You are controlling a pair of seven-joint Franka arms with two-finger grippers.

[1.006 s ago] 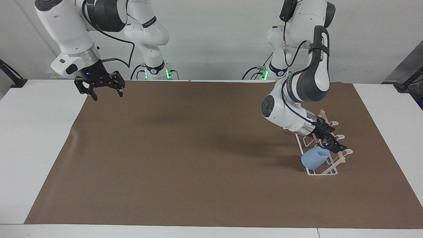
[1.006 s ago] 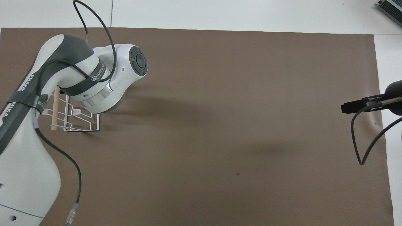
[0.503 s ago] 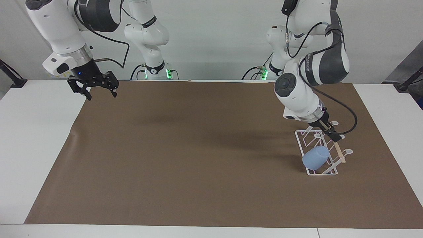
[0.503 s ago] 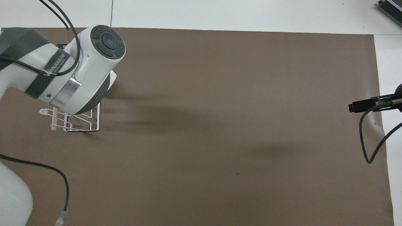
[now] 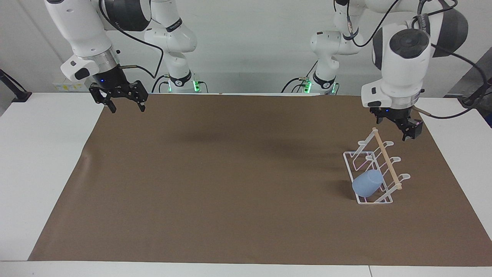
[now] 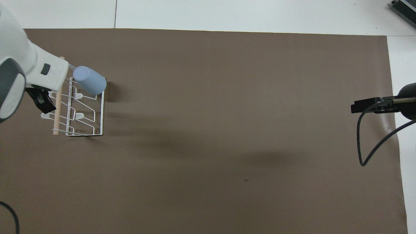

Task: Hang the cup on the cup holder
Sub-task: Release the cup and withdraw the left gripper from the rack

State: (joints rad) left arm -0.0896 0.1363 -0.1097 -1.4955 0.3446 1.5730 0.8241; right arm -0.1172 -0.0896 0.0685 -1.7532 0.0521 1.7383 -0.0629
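Although the cup (image 5: 367, 184) already sits mouth-down over a prong of the holder (image 5: 374, 169) in the facing view, at the end of the rack farthest from the robots, it leans outward past the wire base, so a knock to the rack could tip it off. Up in the air, the left hand (image 5: 398, 125) hangs over the holder's nearer end, fingers spread and holding nothing, clear of the dowel (image 5: 387, 159). If it dropped or swung low on its way off, it could catch that dowel and shake the rack. At the other end of the worktop (image 5: 34, 154), the right hand (image 5: 123, 102) waits over the mat's side edge, spread and empty.

From overhead, the cup (image 6: 89, 84) covers the farthest prong on the holder (image 6: 84, 110), its mouth pointing toward the middle of the mat. Partly hidden under its wrist, the left hand (image 6: 40, 100) shows beside the dowel (image 6: 58, 107). Only the tip of the right hand (image 6: 365, 106) is visible at the mat's edge, well apart from everything.
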